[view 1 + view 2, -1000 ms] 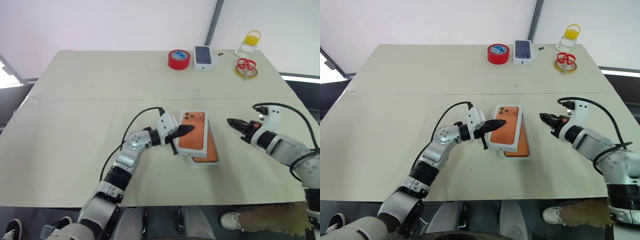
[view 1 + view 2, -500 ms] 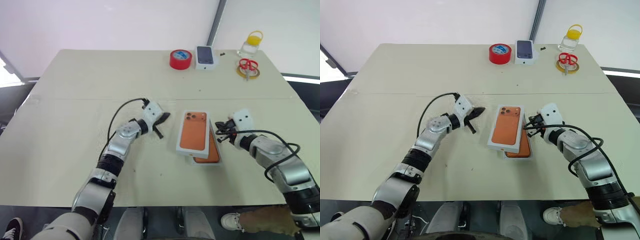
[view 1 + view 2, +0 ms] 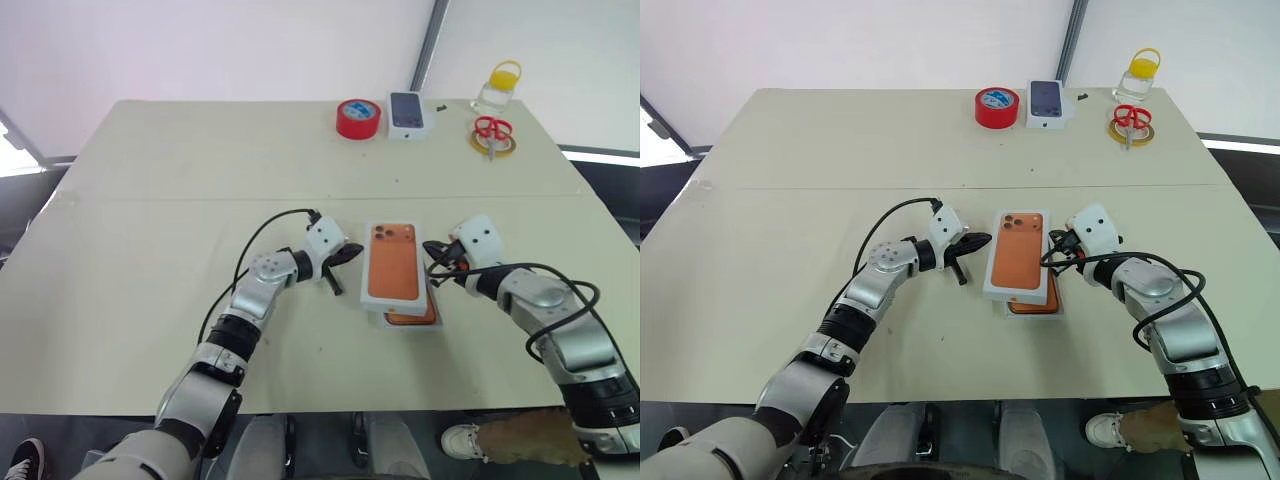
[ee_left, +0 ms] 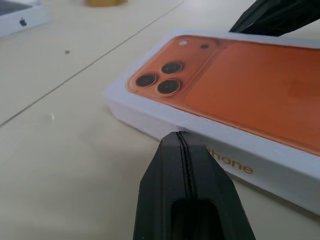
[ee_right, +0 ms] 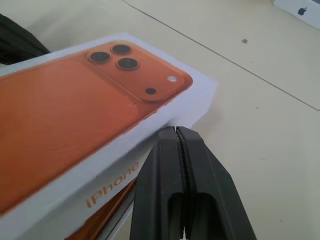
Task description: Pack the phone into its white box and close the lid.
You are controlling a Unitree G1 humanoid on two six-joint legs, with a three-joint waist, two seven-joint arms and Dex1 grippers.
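Both grippers are closed and empty: our left gripper [image 3: 349, 256] has returned beside the lid [image 3: 392, 262], our right gripper [image 3: 436, 252] stays against its other side. That lid sits askew over the phone [image 3: 412, 318] in the white box [image 3: 433, 322], straighter than before, not yet seated.

white box [image 3: 412, 318]: mostly hidden under the lid [image 3: 394, 264], centre of frame
lid's far end [image 4: 300, 165]: in full view near the centre
scissors [image 3: 491, 130]: upper right, details too small to tell
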